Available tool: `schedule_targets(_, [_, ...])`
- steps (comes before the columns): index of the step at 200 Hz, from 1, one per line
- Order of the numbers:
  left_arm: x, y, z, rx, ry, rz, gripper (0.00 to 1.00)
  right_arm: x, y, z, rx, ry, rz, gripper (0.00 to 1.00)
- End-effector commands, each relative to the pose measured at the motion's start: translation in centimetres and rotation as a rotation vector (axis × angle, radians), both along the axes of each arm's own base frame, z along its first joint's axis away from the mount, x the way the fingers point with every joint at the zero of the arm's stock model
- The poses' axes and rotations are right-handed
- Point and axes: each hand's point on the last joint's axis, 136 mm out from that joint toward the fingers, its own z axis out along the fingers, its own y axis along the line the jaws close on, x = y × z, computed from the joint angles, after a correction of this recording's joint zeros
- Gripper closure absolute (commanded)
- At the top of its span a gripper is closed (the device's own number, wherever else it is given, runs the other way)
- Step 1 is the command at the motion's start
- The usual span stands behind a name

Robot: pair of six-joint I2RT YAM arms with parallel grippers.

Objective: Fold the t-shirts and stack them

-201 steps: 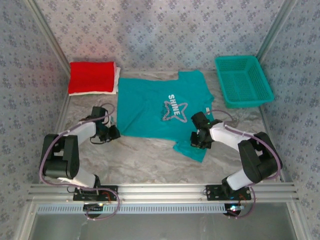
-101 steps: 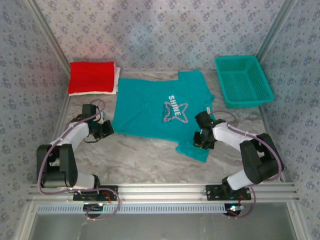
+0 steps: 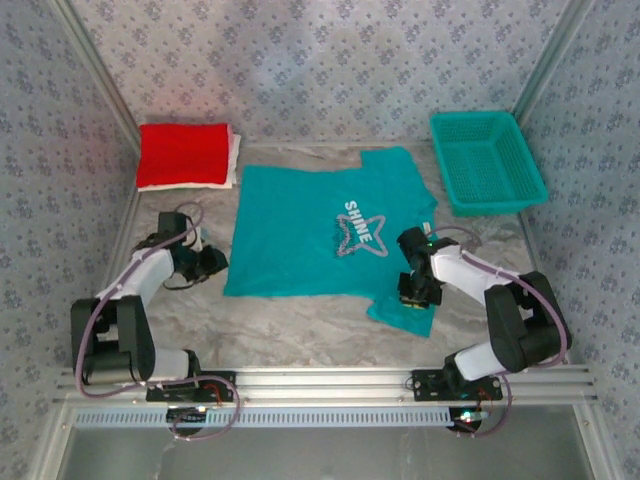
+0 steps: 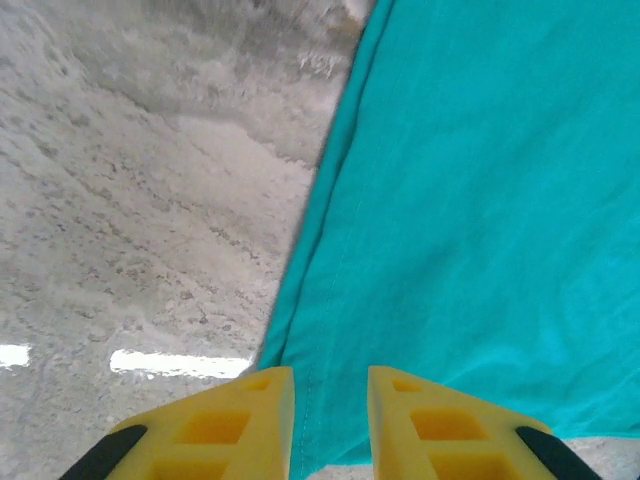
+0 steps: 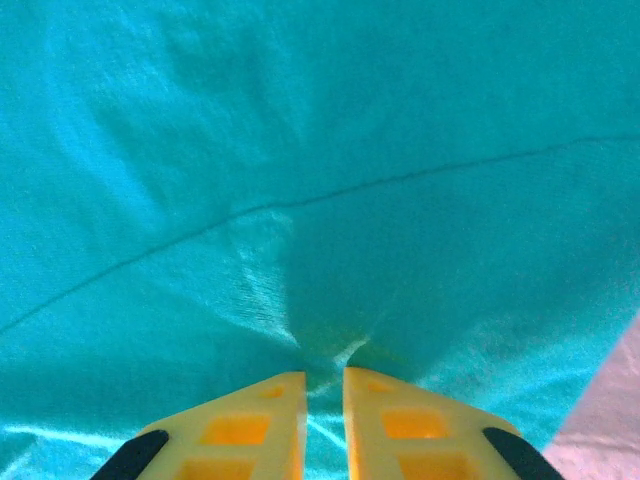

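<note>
The teal SHINE t-shirt (image 3: pixel 300 235) lies print-up mid-counter (image 3: pixel 290 335), apparently being spread flat for folding. The right end effector (image 3: pixel 420 288) is pressing part open on its near sleeve. The left end effector (image 3: pixel 213 262) hovers by the hem, and it grips nothing. Next probably comes a coordinated first fold.

I see the teal t-shirt (image 3: pixel 290 240) as soft matt cloth, the marbled surface (image 3: pixel 300 325) glossy, the upper-right basket (image 3: pixel 488 160) plastic mesh.

Robot body
Left arm (image 3: pixel 145 272) and right arm (image 3: pixel 465 270): white links, black joints, looping lilac cables (image 3: pixel 182 212); at 6 o'clock in each wrist view, yellow fingers (image 4: pixel 215 425) with rectangular recesses and black outer corners.
</note>
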Motion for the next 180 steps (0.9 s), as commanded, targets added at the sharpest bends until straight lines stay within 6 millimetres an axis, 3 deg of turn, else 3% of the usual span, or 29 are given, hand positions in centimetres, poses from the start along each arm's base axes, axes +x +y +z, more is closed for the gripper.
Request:
schedule_targets(1, [0.9, 0.4, 2.4, 0.050, -0.075, 0.019, 0.73, 0.8, -0.7, 2.7, -0.038, -0.043, 0.017, 0.77])
schedule_targets(16, [1.9, -0.5, 3.4, 0.093, -0.107, -0.019, 0.72, 2.9, -0.6, 4.6, -0.050, -0.116, 0.013, 0.75])
schedule_targets(38, [4.2, -3.7, 3.9, 0.102, -0.153, -0.112, 0.72, 6.4, 0.7, 7.0, -0.022, -0.213, 0.021, 0.71])
schedule_targets(67, [8.2, -7.6, 2.4, 0.108, -0.150, -0.197, 0.76, 11.3, 2.0, 8.4, -0.029, -0.288, 0.050, 0.71])
schedule_targets(93, [11.8, -10.4, 1.0, 0.061, -0.143, -0.240, 0.83, 16.2, 1.4, 9.3, -0.088, -0.331, 0.033, 0.74])
schedule_targets(135, [16.0, -11.3, -1.6, 0.018, -0.115, -0.210, 0.90, 22.2, 0.2, 7.5, -0.147, -0.316, 0.013, 0.77])
schedule_targets(180, [17.7, -9.2, -4.7, -0.039, -0.076, -0.094, 0.95, 26.2, 0.5, 3.2, -0.126, -0.226, 0.010, 0.78])
